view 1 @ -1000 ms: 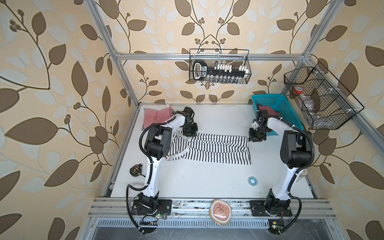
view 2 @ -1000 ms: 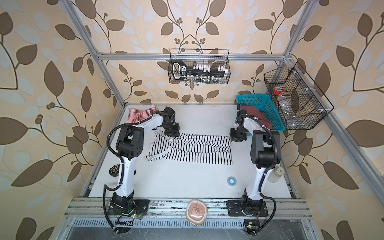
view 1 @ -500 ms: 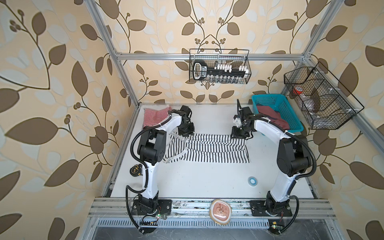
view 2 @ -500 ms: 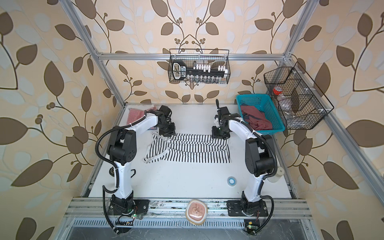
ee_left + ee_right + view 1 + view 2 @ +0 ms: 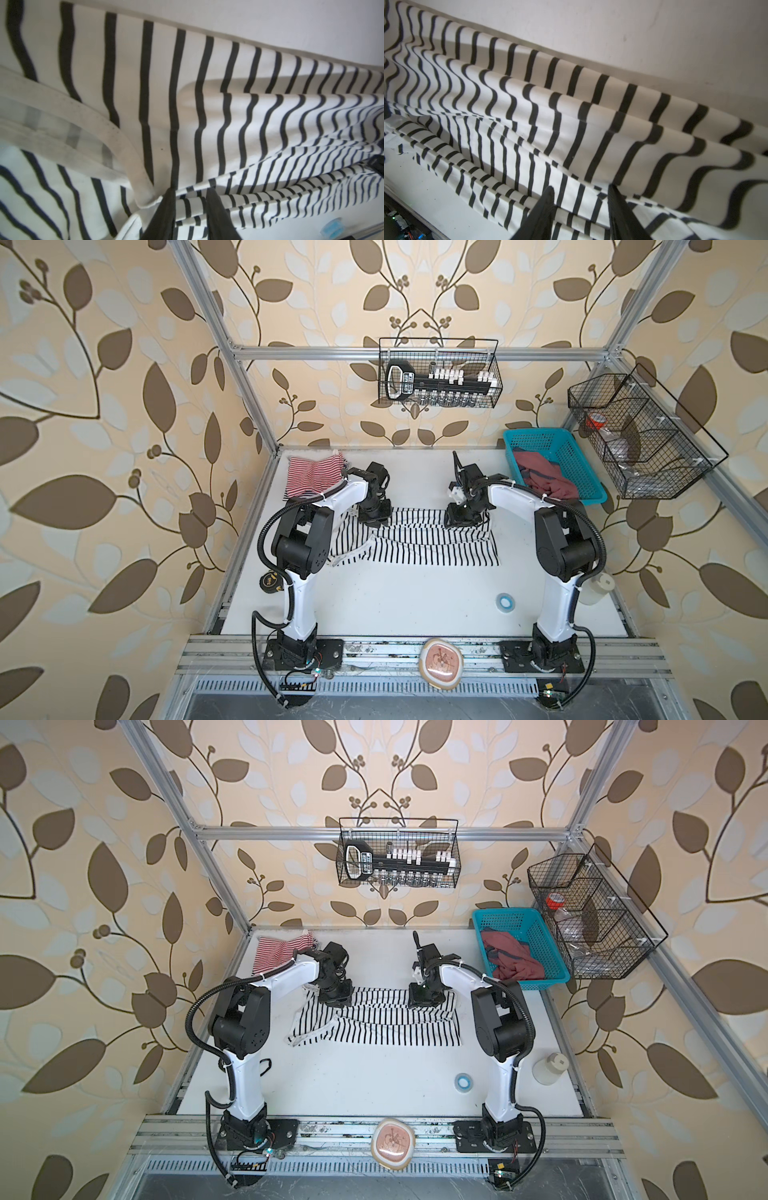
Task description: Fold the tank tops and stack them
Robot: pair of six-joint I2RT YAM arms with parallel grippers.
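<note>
The black-and-white striped tank top (image 5: 432, 543) lies mid-worktop (image 5: 415, 605), long axis side to side, straps leftward. At its far edge the left claw (image 5: 191, 193) is closing over a fold, while the right claw (image 5: 581, 191) stands spread. Farther back, a red-and-white striped top (image 5: 311, 472) lies in the left corner, and a teal basket (image 5: 540, 435) on the right holds the dusty red top (image 5: 544, 477).

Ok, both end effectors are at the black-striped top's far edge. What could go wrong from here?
The black-and-white top is ridged into several layers under the right end effector; a pinch might catch only some. The red-and-white top lies close to the left end effector and could get snagged.
</note>
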